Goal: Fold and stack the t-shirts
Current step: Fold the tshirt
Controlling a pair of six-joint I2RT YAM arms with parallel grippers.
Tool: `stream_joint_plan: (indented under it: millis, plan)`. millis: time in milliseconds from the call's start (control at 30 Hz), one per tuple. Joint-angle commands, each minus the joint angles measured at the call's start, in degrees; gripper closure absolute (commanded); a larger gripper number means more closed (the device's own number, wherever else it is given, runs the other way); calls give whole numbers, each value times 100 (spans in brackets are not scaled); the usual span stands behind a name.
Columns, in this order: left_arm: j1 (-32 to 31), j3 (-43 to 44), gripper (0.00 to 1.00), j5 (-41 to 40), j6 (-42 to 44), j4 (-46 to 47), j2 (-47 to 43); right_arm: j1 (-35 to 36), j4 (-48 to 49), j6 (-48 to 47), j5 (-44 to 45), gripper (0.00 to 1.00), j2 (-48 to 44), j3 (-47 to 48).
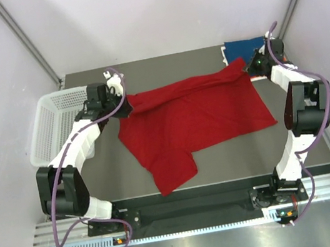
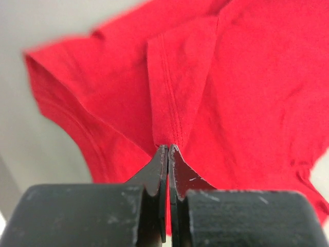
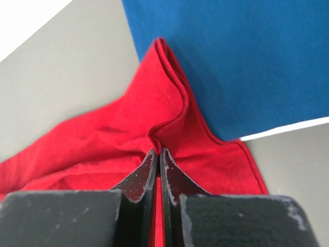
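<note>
1. Two claws share the work in the overhead view. A large bright red cloth t-shirt (image 1: pixel 196 121) lies spread and rumpled across the middle of the dark grey table (image 1: pixel 222 161), with one short sleeve pointing toward the arm bases.
   - The left gripper (image 1: pixel 125 108) sits at the shirt's far-left corner and the right gripper (image 1: pixel 251 70) at its far-right corner, each clamped on red cloth.
   - A folded dark blue cloth t-shirt (image 1: pixel 242 48) rests at the table's far right corner, just beside the pinched red corner.
   - A white mesh plastic basket (image 1: pixel 51 123) stands at the left edge.
   - Judging by this, one shirt is folded and set aside, while the red t-shirt has no finished fold and is not stacked. Most of its work remains.

2. Seen from the left wrist, the jaws of the left gripper (image 2: pixel 168 149) are pressed together on a narrow ridge of stitched hem. The red t-shirt (image 2: pixel 247 92) rises straight out of the tips and fans away beyond them.

3. Seen from the right wrist, the jaws of the right gripper (image 3: pixel 157 153) are closed tight on a small pleat of the red t-shirt (image 3: pixel 103 149).
   - The shirt's pointed corner runs on past the tips and shows against the dark blue t-shirt (image 3: pixel 247 56). Whether the two touch cannot be told.
   - Bare table (image 3: pixel 67 67) lies to the left.
</note>
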Motion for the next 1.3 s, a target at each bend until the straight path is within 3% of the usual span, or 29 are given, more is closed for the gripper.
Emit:
stream_joint_plan:
  millis: [0,100,200,333,567,700,867,1033,1133,1200,1267]
  plan:
    - [-46,-392,98,38,-417,-384,-261,-100,121,-58,79,100,-336,-104]
    - [-125,-823,92,21,-566,-191,-463,-152,95,-66,105,100,-293,-131]
    - [-187,-894,80,3,-646,-225,-368,-214,86,-31,88,100,-257,-140]
    - [-187,-465,71,-146,-874,-813,-86,-267,-115,21,26,88,-240,-52]
    - [-178,133,62,-1974,-1664,-858,202,-276,-1318,425,604,72,-749,-103]
    - [-187,372,64,-2054,-2209,-1114,617,-276,-2003,531,1027,75,-978,-482]
    - [-187,-366,64,-2201,-2860,-656,538,-416,-2313,689,1546,78,-1136,-1043]
    - [-187,-436,64,-2633,-3010,-1086,521,-496,-2392,1013,2002,82,-1321,-1475]
    - [-187,-778,60,-2555,-3159,-982,241,-504,-2436,1225,2135,82,-1312,-1607]
    - [-187,-1111,46,-2485,-3282,-885,64,-513,-2489,1287,2144,82,-1303,-1686]
    - [-187,-1289,39,-2572,-3353,-841,-208,-513,-2541,1375,2284,81,-1347,-1783]
